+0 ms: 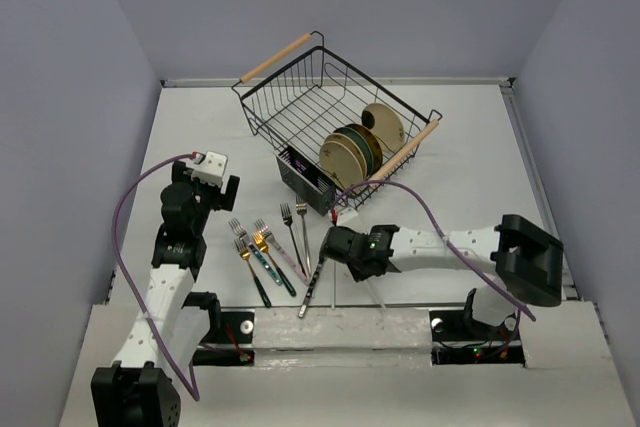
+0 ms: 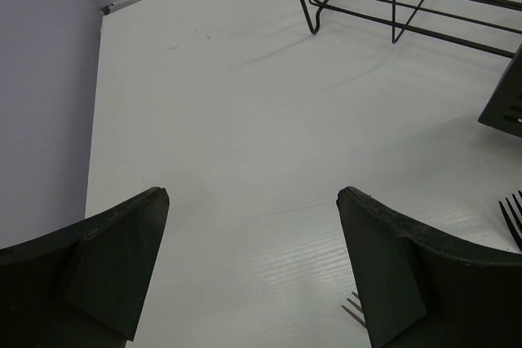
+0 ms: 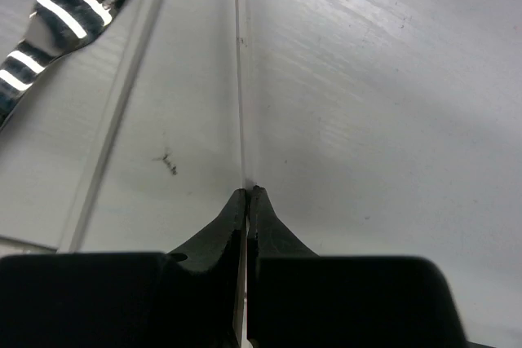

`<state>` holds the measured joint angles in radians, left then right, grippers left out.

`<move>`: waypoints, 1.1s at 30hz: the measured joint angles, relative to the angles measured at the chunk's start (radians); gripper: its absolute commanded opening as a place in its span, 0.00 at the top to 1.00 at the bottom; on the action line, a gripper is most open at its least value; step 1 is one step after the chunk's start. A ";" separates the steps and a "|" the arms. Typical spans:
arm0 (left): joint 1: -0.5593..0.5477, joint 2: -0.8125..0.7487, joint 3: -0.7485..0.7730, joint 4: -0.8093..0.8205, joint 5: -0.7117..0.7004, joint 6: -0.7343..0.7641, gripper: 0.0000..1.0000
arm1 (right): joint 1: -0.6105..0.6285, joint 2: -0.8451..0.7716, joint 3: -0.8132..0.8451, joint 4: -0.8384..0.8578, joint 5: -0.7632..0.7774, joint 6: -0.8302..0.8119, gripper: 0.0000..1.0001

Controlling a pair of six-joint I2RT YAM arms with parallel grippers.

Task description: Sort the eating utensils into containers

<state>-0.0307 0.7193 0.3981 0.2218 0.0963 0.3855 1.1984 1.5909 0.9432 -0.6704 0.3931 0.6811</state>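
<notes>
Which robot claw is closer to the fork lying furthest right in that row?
Right. The right gripper is shut and down low, just beside the rightmost fork. The left gripper is open, well off to that fork's left and farther back on the table.

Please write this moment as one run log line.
left gripper: open, empty | right gripper: shut beside fork | other forks: lying on table | caddy: at wire basket near edge
</notes>
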 measured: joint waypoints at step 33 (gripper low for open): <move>0.000 -0.009 -0.013 0.016 -0.027 0.006 0.01 | 0.079 -0.290 -0.003 1.434 0.192 -1.036 1.00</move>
<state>-0.0307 0.7101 0.3847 0.2379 0.0696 0.3920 1.2778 1.3006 0.9398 0.7639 0.5850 -0.3550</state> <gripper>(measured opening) 0.989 0.031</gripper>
